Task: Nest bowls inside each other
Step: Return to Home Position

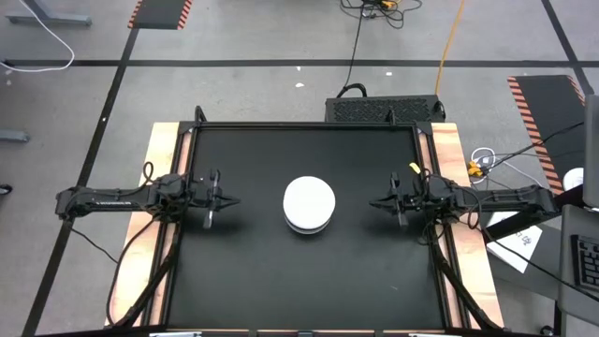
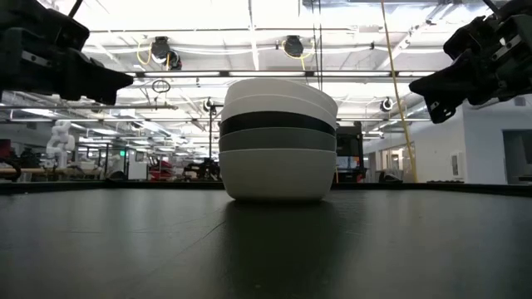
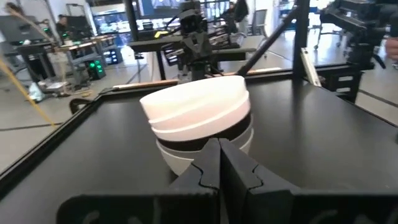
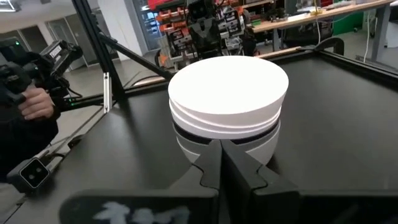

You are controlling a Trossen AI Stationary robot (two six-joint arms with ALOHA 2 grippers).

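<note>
The bowls [image 1: 309, 204] stand nested in one stack at the table's middle, resting on the bottom white bowl's base. In the low view the stack [image 2: 278, 139] shows white on top, then a black band, a grey one and white at the bottom. My left gripper [image 1: 227, 199] hangs shut above the table, left of the stack; the stack [image 3: 199, 121] lies ahead of its fingers [image 3: 219, 163]. My right gripper [image 1: 378, 202] hangs shut to the stack's right, facing the stack [image 4: 229, 102] past its fingers [image 4: 221, 158]. Neither touches a bowl.
The black table top [image 1: 243, 281] lies bare around the stack, framed by a raised rim [image 1: 309, 124]. A person's hand holding a dark device [image 4: 37, 99] shows beyond the table's edge in the right wrist view. Cables and a keyboard [image 1: 588, 262] lie off the table's right side.
</note>
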